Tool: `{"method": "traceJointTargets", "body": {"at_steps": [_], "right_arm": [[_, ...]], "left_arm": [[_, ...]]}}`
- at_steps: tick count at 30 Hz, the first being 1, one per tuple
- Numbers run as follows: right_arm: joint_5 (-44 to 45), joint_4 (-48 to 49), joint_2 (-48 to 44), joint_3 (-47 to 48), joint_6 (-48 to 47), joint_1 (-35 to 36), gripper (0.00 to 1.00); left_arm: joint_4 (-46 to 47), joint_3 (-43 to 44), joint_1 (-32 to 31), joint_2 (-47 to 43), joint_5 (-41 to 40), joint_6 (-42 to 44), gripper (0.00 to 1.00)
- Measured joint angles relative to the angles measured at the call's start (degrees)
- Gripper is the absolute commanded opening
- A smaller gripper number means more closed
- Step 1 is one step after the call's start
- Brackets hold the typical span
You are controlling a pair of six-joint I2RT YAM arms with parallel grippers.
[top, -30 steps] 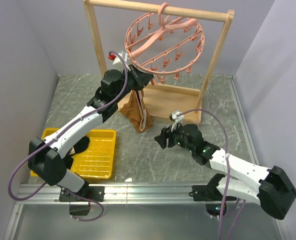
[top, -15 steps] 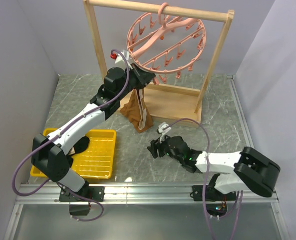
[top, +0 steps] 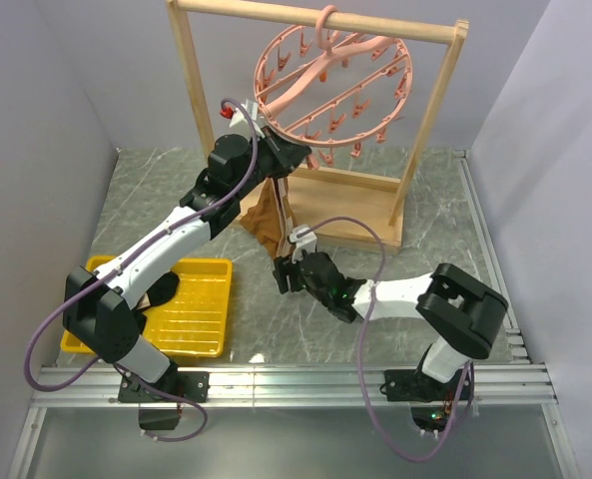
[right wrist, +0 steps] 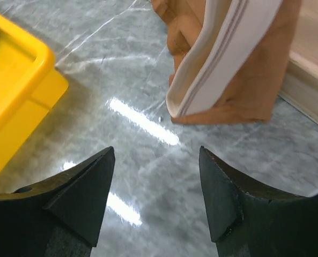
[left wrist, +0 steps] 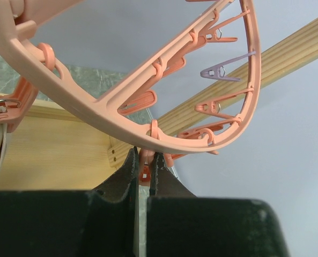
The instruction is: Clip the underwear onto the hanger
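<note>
Your left gripper (left wrist: 143,160) was pinched shut on a clip (left wrist: 145,172) of the hanger (left wrist: 94,110) at the top middle, the brown underwear (top: 268,222) hung just below, so your open right gripper (right wrist: 156,155) needed to grab the pale waistband (right wrist: 223,59) softly and lift.

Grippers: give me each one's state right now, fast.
Left gripper: jaws closed on a clip of the hanger.
Right gripper: jaws open, holding nothing, just short of the underwear.

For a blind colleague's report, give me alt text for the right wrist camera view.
The open right gripper hovers over a grey table, facing brown underwear with a pale waistband; a yellow tray sits at left.
</note>
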Motion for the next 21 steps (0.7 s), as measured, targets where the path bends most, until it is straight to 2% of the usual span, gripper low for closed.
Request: {"method": "traceJointTargets", "body": {"at_steps": [7,12,15,21], "right_arm": [[3.23,-2.95,7.39,5.88,2.73,0.44,0.72],[5.31,-4.59,10.43,9.22,3.63,0.44,0.69],[6.14,-4.76,10.47,9.79,3.82,0.24,0.63],[6.84,-4.24,11.08,9.79,3.3,-1.16,0.38]], "left_arm": [[-0.15,0.0,0.0,0.0,0.02,-0.26,0.0],[-0.17,0.02,0.0,0.02,0.13,-0.35,0.0],[-0.17,0.02,0.0,0.0,0.31,-0.42,0.0],[-0.17,0.02,0.0,0.0,0.44,-0.59,0.0]]}}
